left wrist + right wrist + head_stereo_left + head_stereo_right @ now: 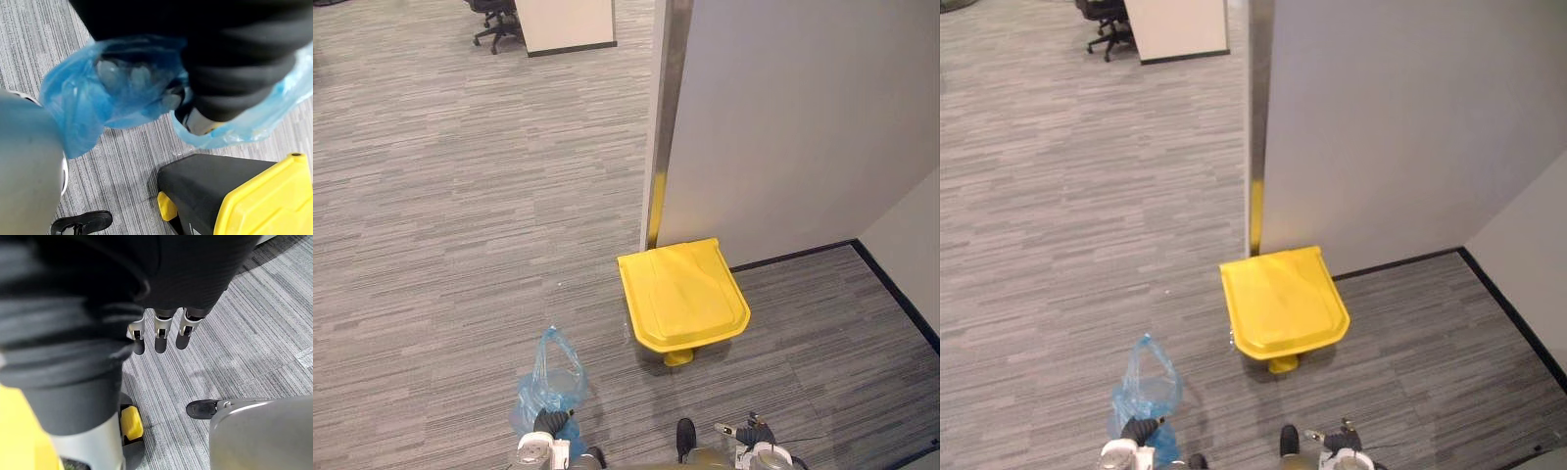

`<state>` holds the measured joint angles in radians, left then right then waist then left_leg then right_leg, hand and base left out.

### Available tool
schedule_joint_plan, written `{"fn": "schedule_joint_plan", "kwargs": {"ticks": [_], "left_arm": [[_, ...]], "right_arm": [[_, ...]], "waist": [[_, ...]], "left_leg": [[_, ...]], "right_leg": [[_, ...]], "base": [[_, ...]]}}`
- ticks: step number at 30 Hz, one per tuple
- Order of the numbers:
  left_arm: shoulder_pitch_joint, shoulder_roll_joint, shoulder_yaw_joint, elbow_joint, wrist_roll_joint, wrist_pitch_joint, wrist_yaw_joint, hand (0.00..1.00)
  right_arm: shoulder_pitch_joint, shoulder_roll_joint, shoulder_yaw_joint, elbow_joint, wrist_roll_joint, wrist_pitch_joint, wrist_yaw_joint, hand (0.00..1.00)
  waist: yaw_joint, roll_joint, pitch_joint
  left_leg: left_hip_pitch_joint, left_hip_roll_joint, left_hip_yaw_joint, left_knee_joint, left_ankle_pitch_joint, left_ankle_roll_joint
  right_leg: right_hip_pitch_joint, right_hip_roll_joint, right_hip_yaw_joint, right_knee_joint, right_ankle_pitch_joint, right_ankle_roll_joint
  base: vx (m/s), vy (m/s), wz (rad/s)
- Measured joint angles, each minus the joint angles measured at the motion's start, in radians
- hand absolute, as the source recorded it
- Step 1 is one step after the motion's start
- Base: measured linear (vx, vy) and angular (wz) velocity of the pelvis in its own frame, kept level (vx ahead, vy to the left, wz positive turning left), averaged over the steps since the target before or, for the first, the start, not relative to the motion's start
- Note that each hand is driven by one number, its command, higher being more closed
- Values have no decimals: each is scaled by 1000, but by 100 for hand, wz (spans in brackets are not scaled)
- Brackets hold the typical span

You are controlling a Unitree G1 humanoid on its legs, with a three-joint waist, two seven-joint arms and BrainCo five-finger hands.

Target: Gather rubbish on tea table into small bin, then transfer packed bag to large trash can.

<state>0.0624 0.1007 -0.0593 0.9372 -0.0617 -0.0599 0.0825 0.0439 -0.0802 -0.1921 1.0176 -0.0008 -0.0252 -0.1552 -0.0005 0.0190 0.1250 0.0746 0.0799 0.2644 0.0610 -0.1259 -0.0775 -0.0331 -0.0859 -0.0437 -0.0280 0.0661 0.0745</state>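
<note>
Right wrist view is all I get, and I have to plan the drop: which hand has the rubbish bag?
Observer: The left hand; its fingers are curled into the blue plastic bag.
Operator: Is the can open?
Observer: No, the yellow lid of the large trash can lies shut.
Operator: Where does it stand?
Observer: Ahead of the robot, backed against the end of the grey partition.
</note>
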Motion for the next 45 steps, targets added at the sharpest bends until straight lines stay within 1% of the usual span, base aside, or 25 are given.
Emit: {"fn": "schedule_joint_plan", "kwargs": {"ticks": [1, 5, 6, 7, 8, 9, 10, 11, 13, 14, 17, 19, 20, 21, 25, 26, 30, 32, 35, 37, 40, 41, 42, 43, 45], "left_arm": [[-1, 1, 0, 0, 0, 0, 0, 100], [-17, 8, 0, -10, 0, -2, 0, 100], [-18, 9, 0, -12, 0, -2, 0, 100], [-26, 12, 2, -12, 0, -2, 0, 100], [-32, 12, 3, -11, 0, -1, 0, 100], [-32, 8, 3, -11, 0, 0, 0, 100], [-37, 10, 2, -11, 0, 0, 1, 100], [-38, 18, 3, -11, 0, -1, 1, 100], [-36, 26, 4, -12, -1, -3, 1, 100], [-41, 21, 14, -10, -1, -2, 2, 100], [-90, -28, 23, -12, 0, -15, 0, 100], [-112, -35, 23, -14, 0, -17, -2, 100], [-114, -35, 23, -19, 0, -19, -2, 100], [-120, -36, 24, -24, 0, -21, -5, 100], [-122, -32, 31, -23, 17, -15, -6, 100], [-127, -36, 33, -28, 21, -16, -6, 100], [-123, -37, 30, -60, 21, -16, -8, 100], [-132, -36, 29, -70, 21, -19, -8, 100], [-148, -32, 28, -141, 17, -29, -6, 100], [-161, -23, 21, -171, -8, -42, 1, 100], [-153, 13, -12, -228, -42, -44, 2, 100], [-155, 28, -20, -274, -57, -51, 2, 100], [-160, 35, -21, -305, -62, -60, 2, 100], [-174, 44, -29, -338, -74, -70, 2, 100], [-189, 68, -49, -363, -99, -84, 0, 100]], "right_arm": [[-1, 0, 0, 0, 0, 0, 0, 0], [-7, 1, 1, -2, 0, 2, 1, 0], [-11, 1, 2, -1, 0, 2, 1, 0], [-21, 4, 2, 0, 0, 3, 2, 0], [-38, 5, -10, -8, 1, 0, 5, 0], [-52, 2, -11, -17, -1, 1, 5, 0], [-56, 0, -9, -22, 0, 2, 6, 0], [-57, 2, -2, -21, -1, 6, 5, 0], [-54, 10, 7, -22, -8, 11, 3, 0], [-56, 9, 7, -25, -12, 12, 1, 0], [-74, -2, 6, -56, -41, 17, -2, 0], [-70, -1, 4, -64, -42, 17, -2, 0], [-68, 0, 4, -67, -42, 17, -2, 0], [-49, 0, 2, -95, -42, 17, -1, 0], [-40, 3, -1, -115, -46, 23, 2, 0], [-49, 2, 16, -139, -63, 23, 8, 0], [-55, 5, 51, -143, -77, 16, 16, 0], [-88, 3, 126, -142, -78, 25, 17, 0], [-192, -2, 270, -210, -79, 28, 18, 0], [-322, -1, 309, -257, -77, 2, 17, 0], [-475, -23, 317, -258, -68, -8, 13, 0], [-529, -56, 317, -257, -61, -14, 5, 0], [-561, -85, 318, -256, -57, -14, 0, 0], [-602, -131, 316, -251, -47, -13, -7, 0], [-670, -194, 315, -212, -36, -6, -15, 0]], "waist": [[0, -1, 1], [-3, -19, 19], [-2, -26, 26], [-3, -36, 37], [-8, -32, 69], [-12, -27, 80], [-12, -33, 93], [-7, -43, 100], [1, -76, 119], [-2, -79, 126], [-1, -32, 149], [0, -32, 150], [0, -33, 150], [1, -34, 151], [6, -33, 145], [11, -25, 136], [20, -14, 110], [27, -10, 104], [45, -12, 103], [66, -14, 105], [81, -10, 112], [86, -7, 121], [85, -4, 133], [85, -2, 152], [88, -16, 178]], "left_leg": [[1, 0, 0, 4, -2, 2], [26, -3, 7, 84, -74, 11], [38, -8, 9, 88, -93, 14], [54, -11, 6, 89, -111, 31], [67, -11, 6, 97, -125, 41], [68, -4, 8, 111, -137, 47], [70, 9, 15, 141, -157, 50], [73, 17, 28, 170, -177, 46], [87, 12, 56, 244, -219, 9], [84, 18, 55, 306, -262, -8], [84, 39, 55, 291, -272, -19], [95, 44, 48, 271, -272, -18], [104, 49, 44, 266, -278, -16], [119, 63, 26, 274, -296, -28], [109, 86, -11, 269, -307, -40], [78, 99, -37, 242, -288, -67], [66, 85, -67, 225, -227, -74], [45, 68, -94, 205, -184, -78], [-60, 80, -125, 258, -175, -77], [-131, 87, -134, 292, -175, -76], [-164, 99, -141, 297, -175, -73], [-181, 107, -145, 296, -181, -64], [-191, 112, -150, 292, -192, -44], [-211, 116, -169, 287, -214, -14], [-233, 113, -182, 291, -211, -20]], "right_leg": [[-3, -1, 1, 10, -8, 1], [-78, -18, 25, 296, -164, 2], [-92, -26, 26, 347, -188, 9], [-114, -46, 23, 409, -200, 25], [-196, -53, -3, 548, -216, 52], [-233, -56, -13, 558, -232, 46], [-264, -51, -41, 503, -217, 37], [-281, -49, -67, 379, -149, 36], [-271, -53, -115, 207, -89, 35], [-270, -51, -114, 194, -46, 39], [-280, -24, -129, 199, -30, 29], [-280, -19, -133, 211, -10, 20], [-280, -15, -130, 231, -7, 15], [-290, -10, -128, 302, -23, -8], [-321, -9, -151, 374, -81, -14], [-372, -5, -174, 420, -119, -23], [-384, -34, -191, 449, -144, -26], [-386, -57, -184, 441, -144, -25], [-405, -69, -226, 391, -116, -31], [-437, -68, -240, 371, -92, -24], [-453, -67, -259, 367, -85, -19], [-458, -59, -260, 356, -92, 9], [-457, -45, -247, 341, -86, 20], [-458, -26, -226, 316, -73, 33], [-458, -14, -206, 277, -42, 29]], "base": [[114, 7, -10], [22, 28, -8], [-30, 24, -16], [-37, 35, -18], [-59, 22, -16], [-55, 18, -15], [-9, 9, -10], [51, -5, -14], [132, -90, -19], [191, -143, -27], [212, -102, -12], [124, -101, 11], [103, -129, 25], [61, -103, 20], [91, -95, 25], [178, -49, 34], [135, -24, 22], [59, -29, 43], [-66, -64, 58], [-91, -105, 30], [-102, -135, 26], [-99, -134, 37], [-113, -134, 51], [-124, -113, 42], [-140, -79, 16]]}}
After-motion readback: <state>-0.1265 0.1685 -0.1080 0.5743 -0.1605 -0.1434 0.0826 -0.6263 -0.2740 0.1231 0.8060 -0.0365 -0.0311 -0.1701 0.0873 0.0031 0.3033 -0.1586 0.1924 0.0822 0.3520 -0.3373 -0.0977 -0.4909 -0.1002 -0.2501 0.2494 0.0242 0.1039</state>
